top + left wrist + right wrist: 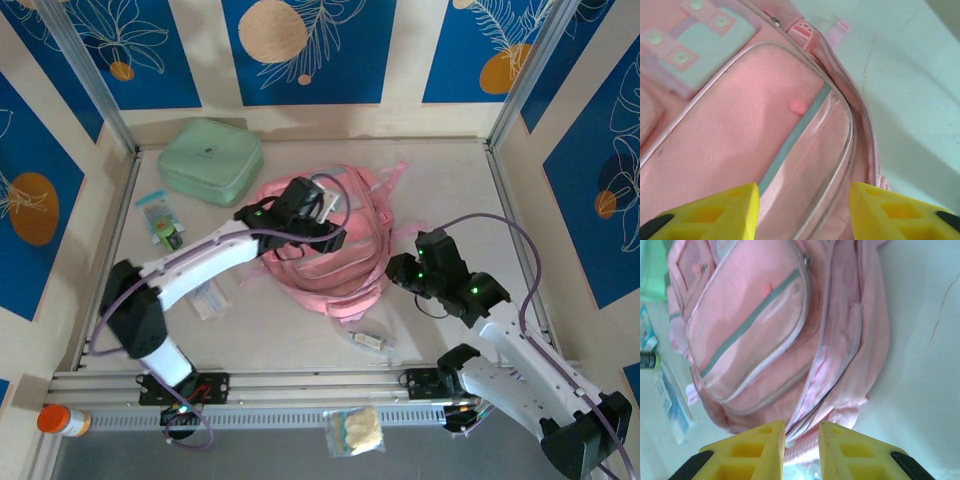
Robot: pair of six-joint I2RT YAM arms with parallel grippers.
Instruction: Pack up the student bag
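Pink fabric marks the student bag [345, 272], which we see lying at the middle of the table [450, 190]. Our left gripper [804, 200] hangs over its front pocket, fingers spread and empty. Our right gripper [801, 437] sits at the bag's right edge, fingers narrowly parted; whether they pinch fabric we cannot tell.

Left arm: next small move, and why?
Probably lower the left gripper onto the student bag and close on the pocket rim: its jaws stand open and empty directly above that rim, so a short descent should reach it.
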